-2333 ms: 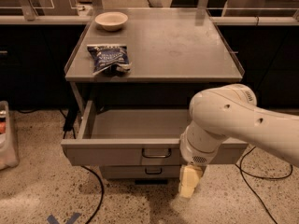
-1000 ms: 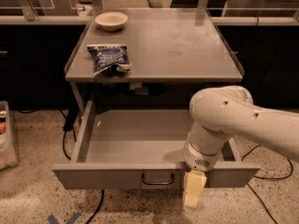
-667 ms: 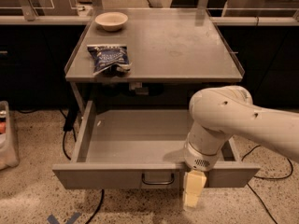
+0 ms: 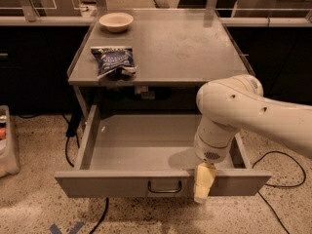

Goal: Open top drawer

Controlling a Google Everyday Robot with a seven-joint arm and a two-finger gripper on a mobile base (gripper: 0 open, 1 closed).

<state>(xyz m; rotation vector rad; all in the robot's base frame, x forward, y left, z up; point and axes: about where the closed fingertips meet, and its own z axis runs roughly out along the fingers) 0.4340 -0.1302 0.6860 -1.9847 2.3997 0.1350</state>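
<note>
The top drawer (image 4: 112, 184) of the grey metal cabinet is pulled far out. Its shallow grey tray (image 4: 141, 140) holds nothing. A small dark loop handle (image 4: 165, 187) sits at the centre of its flat front. My gripper (image 4: 203, 184) hangs from the white arm (image 4: 243, 113) over the drawer's front edge, just right of the handle and apart from it. The lower drawer is hidden under the open one.
On the cabinet top (image 4: 195, 48) lie a blue snack bag (image 4: 113, 60) at front left and a white bowl (image 4: 116, 21) at back left. Black cables (image 4: 73, 130) run on the speckled floor at left and right. A bin (image 4: 7, 145) stands at far left.
The drawer came out much further at first. Over the last second it has stayed still and the arm has moved slightly.
</note>
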